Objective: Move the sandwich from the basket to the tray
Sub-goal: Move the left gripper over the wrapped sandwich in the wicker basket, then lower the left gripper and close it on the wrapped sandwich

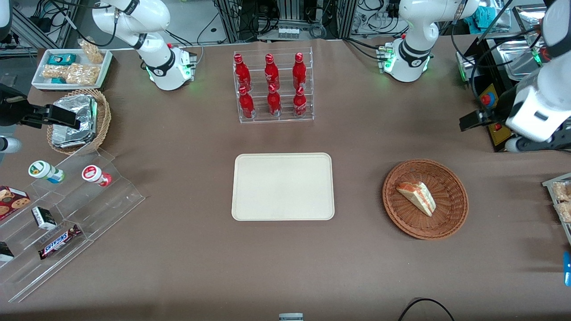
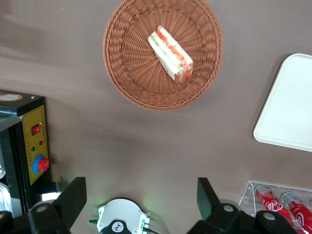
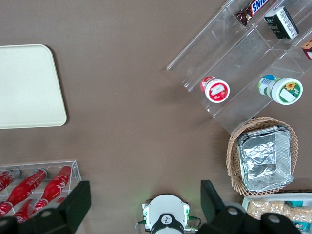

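Note:
The sandwich, a pale bread wedge with red and green layers, lies flat in the round reddish-brown wicker basket. The cream rectangular tray lies bare at the table's middle, beside the basket toward the parked arm's end. My gripper hangs well above the table, farther from the front camera than the basket, toward the working arm's end. It is open, its black fingers spread wide, with nothing between them.
A clear rack of red bottles stands farther from the front camera than the tray. A black and yellow control box sits beside my gripper. Toward the parked arm's end are an acrylic snack shelf and a tan basket of foil.

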`<move>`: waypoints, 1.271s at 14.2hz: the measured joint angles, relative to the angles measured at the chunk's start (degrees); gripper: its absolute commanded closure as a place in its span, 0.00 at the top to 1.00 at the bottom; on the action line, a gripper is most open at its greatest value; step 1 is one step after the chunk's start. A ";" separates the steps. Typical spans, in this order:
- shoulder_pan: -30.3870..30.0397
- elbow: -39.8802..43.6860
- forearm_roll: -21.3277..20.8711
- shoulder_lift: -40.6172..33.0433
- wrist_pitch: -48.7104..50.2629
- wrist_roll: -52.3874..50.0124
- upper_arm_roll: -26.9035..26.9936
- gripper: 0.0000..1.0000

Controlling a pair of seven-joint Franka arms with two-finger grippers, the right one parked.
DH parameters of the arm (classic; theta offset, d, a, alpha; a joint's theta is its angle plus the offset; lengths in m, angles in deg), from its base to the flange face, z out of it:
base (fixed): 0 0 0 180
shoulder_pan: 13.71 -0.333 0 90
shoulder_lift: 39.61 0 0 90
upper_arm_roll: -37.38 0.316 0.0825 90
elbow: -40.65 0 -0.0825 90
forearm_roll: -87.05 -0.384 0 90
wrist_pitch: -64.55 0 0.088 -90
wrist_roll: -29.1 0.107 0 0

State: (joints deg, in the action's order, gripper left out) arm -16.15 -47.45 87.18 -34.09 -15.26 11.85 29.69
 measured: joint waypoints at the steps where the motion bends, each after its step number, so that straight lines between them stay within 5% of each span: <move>1: -0.06 -0.68 0.00 1.33 -1.97 -2.12 0.12 1.00; 11: 0.07 -28.09 0.06 5.29 -40.94 -26.50 -0.18 1.00; 18: 0.08 -29.56 0.08 10.46 -50.89 -38.61 -0.22 1.00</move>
State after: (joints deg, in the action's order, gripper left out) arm -16.07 -77.01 87.26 -23.63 -66.16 -26.76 29.47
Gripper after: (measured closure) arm 0.000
